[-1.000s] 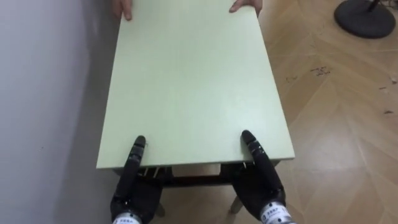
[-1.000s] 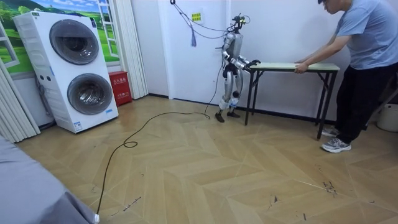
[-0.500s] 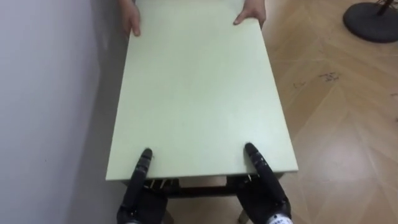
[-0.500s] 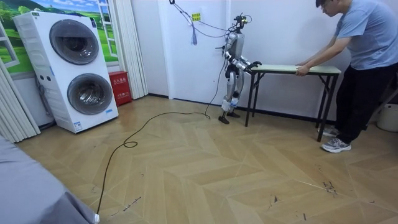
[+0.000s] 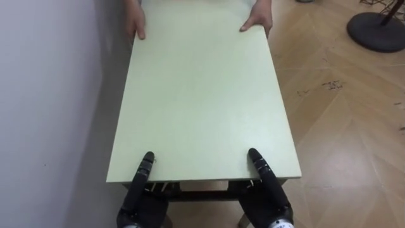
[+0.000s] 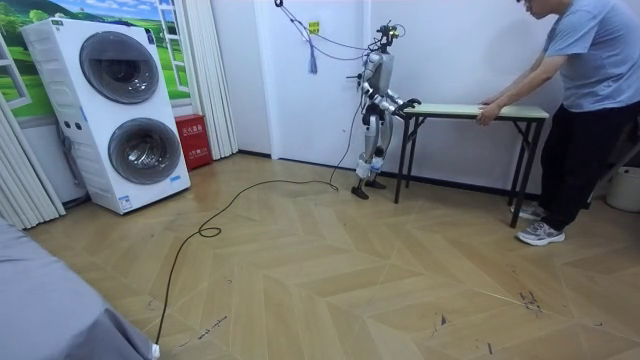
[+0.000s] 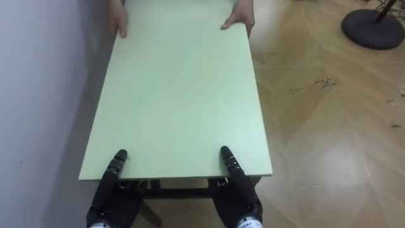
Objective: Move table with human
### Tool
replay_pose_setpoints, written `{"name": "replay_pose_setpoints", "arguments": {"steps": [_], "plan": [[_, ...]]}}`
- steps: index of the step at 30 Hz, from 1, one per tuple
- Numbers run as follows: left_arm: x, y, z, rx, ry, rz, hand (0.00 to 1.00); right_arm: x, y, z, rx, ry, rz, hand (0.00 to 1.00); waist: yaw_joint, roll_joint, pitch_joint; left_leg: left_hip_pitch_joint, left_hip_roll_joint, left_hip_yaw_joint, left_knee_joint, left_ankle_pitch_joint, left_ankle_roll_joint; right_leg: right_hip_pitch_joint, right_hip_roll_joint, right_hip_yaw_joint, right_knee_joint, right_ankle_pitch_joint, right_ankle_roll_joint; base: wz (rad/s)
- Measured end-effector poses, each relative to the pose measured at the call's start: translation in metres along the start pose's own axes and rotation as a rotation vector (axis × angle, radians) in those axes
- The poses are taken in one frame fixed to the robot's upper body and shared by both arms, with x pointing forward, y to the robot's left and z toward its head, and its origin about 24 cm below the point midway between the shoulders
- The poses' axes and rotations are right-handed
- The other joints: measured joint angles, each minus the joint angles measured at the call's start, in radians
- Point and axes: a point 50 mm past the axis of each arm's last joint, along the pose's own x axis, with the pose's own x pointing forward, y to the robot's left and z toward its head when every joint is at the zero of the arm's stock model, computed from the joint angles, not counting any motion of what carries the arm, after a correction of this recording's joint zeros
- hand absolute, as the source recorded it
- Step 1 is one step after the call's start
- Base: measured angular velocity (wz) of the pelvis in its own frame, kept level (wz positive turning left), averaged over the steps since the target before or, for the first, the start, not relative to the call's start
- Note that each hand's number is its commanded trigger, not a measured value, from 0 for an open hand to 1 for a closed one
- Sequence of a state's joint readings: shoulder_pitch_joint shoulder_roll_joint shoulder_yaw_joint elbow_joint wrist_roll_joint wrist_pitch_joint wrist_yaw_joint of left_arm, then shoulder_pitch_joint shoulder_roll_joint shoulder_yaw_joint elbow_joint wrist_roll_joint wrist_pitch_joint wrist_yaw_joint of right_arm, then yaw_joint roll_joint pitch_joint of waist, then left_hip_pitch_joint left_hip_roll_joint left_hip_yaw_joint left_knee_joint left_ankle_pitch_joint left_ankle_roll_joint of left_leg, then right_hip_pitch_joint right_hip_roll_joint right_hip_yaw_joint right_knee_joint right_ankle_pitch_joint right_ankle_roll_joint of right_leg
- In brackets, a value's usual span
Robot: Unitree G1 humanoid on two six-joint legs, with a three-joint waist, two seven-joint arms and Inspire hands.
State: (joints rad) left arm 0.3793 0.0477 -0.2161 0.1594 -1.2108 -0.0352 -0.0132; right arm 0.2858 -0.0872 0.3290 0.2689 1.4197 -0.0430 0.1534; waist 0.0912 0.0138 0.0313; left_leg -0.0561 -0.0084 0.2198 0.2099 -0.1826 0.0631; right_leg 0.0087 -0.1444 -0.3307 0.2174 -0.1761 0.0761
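A pale green table with dark metal legs stands lengthwise before me, close along the wall. My left hand and right hand clamp its near edge, thumbs lying on top and the rest of each hand beneath the top. Partway along it a person's hands grip the two long edges. In the room view I stand upright at the table's left end, and the person leans over its right end.
A grey-white wall runs tight along the table's left side. Wood floor lies open to the right, with a round black stand base at the far right. Stacked washing machines and a red box stand by the room view's left.
The table has shifted slightly toward the person, and I have stepped after it. The person's hands now show further into my view. Both my hands keep their hold.
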Motion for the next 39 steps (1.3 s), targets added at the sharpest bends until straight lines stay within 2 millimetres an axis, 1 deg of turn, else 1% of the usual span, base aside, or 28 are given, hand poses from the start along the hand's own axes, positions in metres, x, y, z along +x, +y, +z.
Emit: {"name": "replay_pose_setpoints", "arguments": {"steps": [5,6,7,9,11,12,13,14,16,18,20,21,22,25,31,35,39], "plan": [[0.000,0.001,0.001,0.003,0.008,0.002,1.00,0.000,-0.001,0.000,0.000,0.002,-0.001,1.00,0.002,0.002,-0.0009,0.001,0.000,0.001,0.000,0.000,0.000,0.009,0.003,-0.001,-0.017,0.003,0.002,0.00],[0.000,0.001,0.001,0.002,0.012,0.004,0.57,0.000,-0.001,0.000,-0.001,0.002,-0.002,0.68,0.002,0.004,-0.0017,0.003,0.000,0.001,0.000,0.000,0.000,0.010,0.003,-0.001,-0.017,0.003,0.001,0.00],[0.000,0.002,0.001,0.002,0.015,0.006,0.00,0.000,-0.001,0.000,-0.003,0.003,-0.004,0.25,0.002,0.006,-0.0027,0.005,0.000,0.001,-0.002,0.000,0.000,0.011,0.003,-0.001,-0.017,0.003,0.001,0.00],[0.000,0.003,0.001,0.000,0.020,0.008,0.00,0.000,-0.002,-0.001,-0.005,0.004,-0.005,0.00,0.002,0.011,-0.0052,0.009,0.000,0.002,-0.005,0.000,0.000,0.012,0.004,-0.001,-0.016,0.003,0.001,0.00],[0.000,0.005,0.001,0.002,0.026,0.006,0.00,-0.001,-0.002,0.000,-0.009,0.005,-0.004,0.00,0.002,0.014,-0.0060,0.011,0.000,0.003,-0.006,0.000,0.000,0.014,0.004,0.000,-0.016,0.003,0.001,0.00],[0.000,0.006,0.002,0.059,0.033,0.002,0.00,-0.001,-0.003,0.000,-0.017,0.009,0.005,0.00,0.002,0.016,-0.0052,0.012,0.000,0.004,-0.006,0.000,0.000,0.015,0.004,0.000,-0.016,0.003,0.001,0.00],[0.000,0.007,0.003,0.148,0.043,-0.007,0.00,-0.002,-0.005,0.000,-0.047,0.023,0.022,0.00,0.002,0.021,-0.0056,0.013,0.000,0.006,-0.006,0.000,0.000,0.014,0.003,0.002,-0.016,0.003,0.001,-0.05],[0.000,0.007,0.005,0.196,0.049,-0.010,0.00,-0.002,-0.005,0.002,-0.077,0.031,0.036,0.00,0.002,0.023,-0.0061,0.014,0.000,0.007,-0.006,0.000,0.000,0.015,0.003,0.003,-0.016,0.003,0.001,-0.04],[0.003,0.004,0.008,0.366,0.072,-0.043,0.00,-0.001,-0.002,0.006,-0.171,0.068,0.077,0.00,0.000,0.032,-0.0110,0.016,0.002,0.008,-0.006,0.000,0.000,0.017,0.004,0.004,-0.015,0.003,0.001,0.00],[0.006,0.002,0.007,0.423,0.088,-0.056,0.00,0.001,0.000,0.007,-0.222,0.095,0.095,0.00,0.000,0.037,-0.0148,0.019,0.003,0.010,-0.007,0.000,0.000,0.019,0.005,0.005,-0.015,0.003,0.001,-0.02],[0.005,0.003,0.005,0.465,0.105,-0.061,0.00,0.001,0.000,0.006,-0.245,0.117,0.112,0.00,0.001,0.039,-0.0154,0.030,0.004,0.015,-0.010,0.000,-0.001,0.026,0.005,0.007,-0.015,0.004,0.001,-0.06],[0.005,0.003,0.003,0.489,0.124,-0.072,0.00,0.001,0.000,0.006,-0.264,0.129,0.118,0.00,-0.001,0.037,-0.0167,0.035,0.004,0.017,-0.015,0.000,-0.001,0.028,0.006,0.007,-0.015,0.004,0.001,-0.05],[0.005,0.002,0.001,0.516,0.137,-0.086,0.00,0.000,0.000,0.006,-0.268,0.139,0.128,0.00,-0.004,0.035,-0.0162,0.035,0.005,0.018,-0.015,0.000,-0.001,0.027,0.006,0.008,-0.015,0.004,-0.001,-0.05],[0.007,-0.002,-0.001,0.591,0.171,-0.136,0.00,0.000,0.001,0.005,-0.265,0.148,0.148,0.00,-0.010,0.026,-0.0127,0.033,0.008,0.019,-0.014,0.001,-0.002,0.024,0.008,0.011,-0.015,0.006,-0.002,-0.02],[0.006,-0.007,-0.003,0.628,0.224,-0.228,0.00,-0.001,0.002,0.003,-0.259,0.171,0.185,0.00,-0.030,0.001,-0.0171,0.016,0.010,0.022,-0.007,0.001,-0.002,0.011,0.009,0.018,-0.014,0.008,-0.004,0.00],[0.005,-0.007,-0.003,0.638,0.237,-0.246,0.00,-0.002,0.001,0.005,-0.266,0.179,0.202,0.00,-0.034,0.000,-0.0169,0.016,0.009,0.023,-0.005,0.001,-0.002,0.011,0.009,0.027,-0.014,0.010,-0.003,-0.02],[0.004,-0.008,-0.002,0.663,0.252,-0.255,0.00,-0.004,0.000,0.008,-0.291,0.190,0.226,0.00,-0.036,0.001,-0.0167,0.015,0.010,0.022,-0.004,0.001,-0.002,0.011,0.010,0.027,-0.014,0.010,-0.003,0.00]]}}
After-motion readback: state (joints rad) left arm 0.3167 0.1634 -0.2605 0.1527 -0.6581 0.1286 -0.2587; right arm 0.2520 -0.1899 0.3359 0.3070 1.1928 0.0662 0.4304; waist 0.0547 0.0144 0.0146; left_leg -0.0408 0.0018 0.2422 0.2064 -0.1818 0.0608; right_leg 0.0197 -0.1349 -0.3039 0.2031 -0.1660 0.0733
